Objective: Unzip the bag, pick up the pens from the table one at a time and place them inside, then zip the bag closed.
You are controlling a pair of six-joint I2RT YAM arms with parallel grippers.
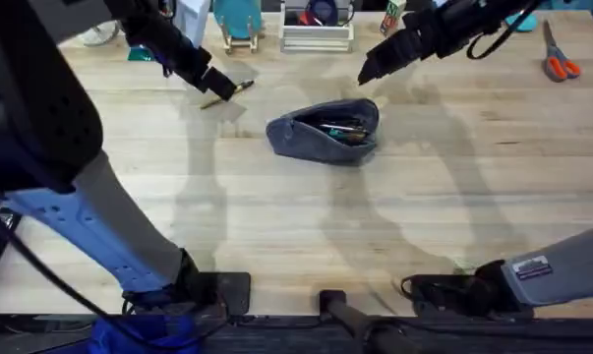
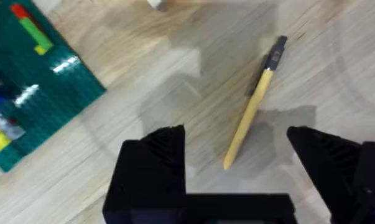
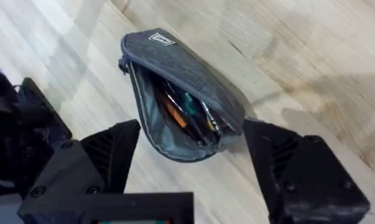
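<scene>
Wooden table (image 1: 276, 216) bears the unzipped bag (image 1: 324, 130); yellow pen (image 2: 250, 111) apart.

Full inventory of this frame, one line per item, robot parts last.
bag: 1, grey-blue, mid table, unzipped, gaping, several pens inside
yellow pen: 1, tan with dark tip, lying on the table left of the bag, between the left end effector's fingers, not gripped
scissors: 1, orange handles, far right of table
green plate: 1, teal with coloured bricks, far left of table
rack: 1, white, far edge, behind the bag
blue stand: 1, teal-blue, far edge, left of the rack
table: 1, light wood planks
left end effector: 1, black, open, low over the yellow pen
right end effector: 1, black, open, above the bag
</scene>
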